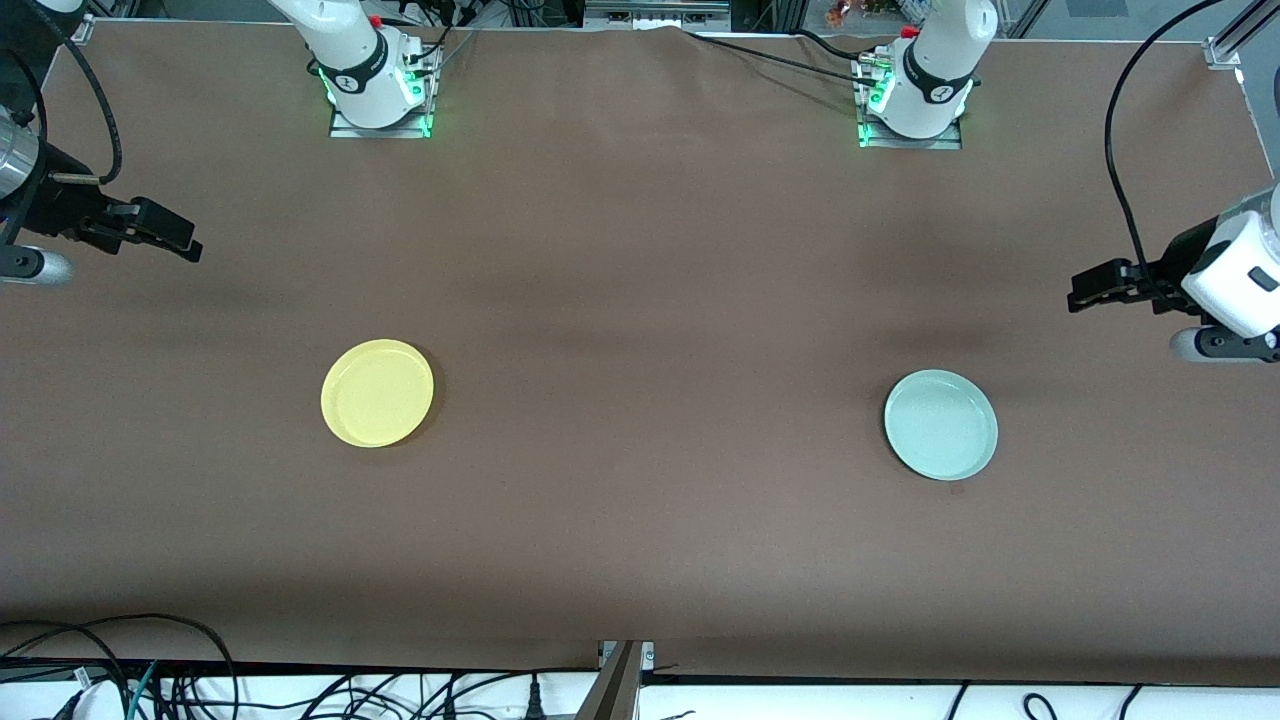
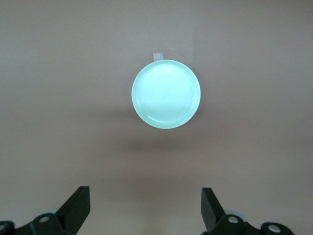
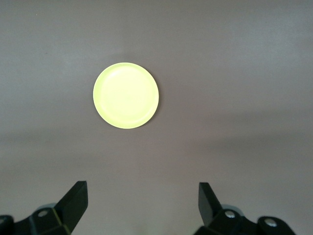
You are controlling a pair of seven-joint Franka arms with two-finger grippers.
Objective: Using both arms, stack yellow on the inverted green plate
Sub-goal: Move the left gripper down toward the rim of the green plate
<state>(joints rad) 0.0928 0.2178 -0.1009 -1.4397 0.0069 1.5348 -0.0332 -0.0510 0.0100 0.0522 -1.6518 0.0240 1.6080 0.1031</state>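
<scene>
The left gripper [image 1: 1078, 290] hangs open and empty over the table's [image 1: 640, 520] left-arm end; the right gripper [image 1: 190, 245] hangs likewise over the right-arm end. The green plate [image 1: 941, 424] lies toward the left arm's end, seemingly rim-up, though its rings blur that. The yellow plate [image 1: 377, 392] lies well apart, toward the right arm's end.

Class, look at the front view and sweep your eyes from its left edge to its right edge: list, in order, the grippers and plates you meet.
right gripper (open, over bare table) → yellow plate → green plate → left gripper (open, over bare table)
</scene>
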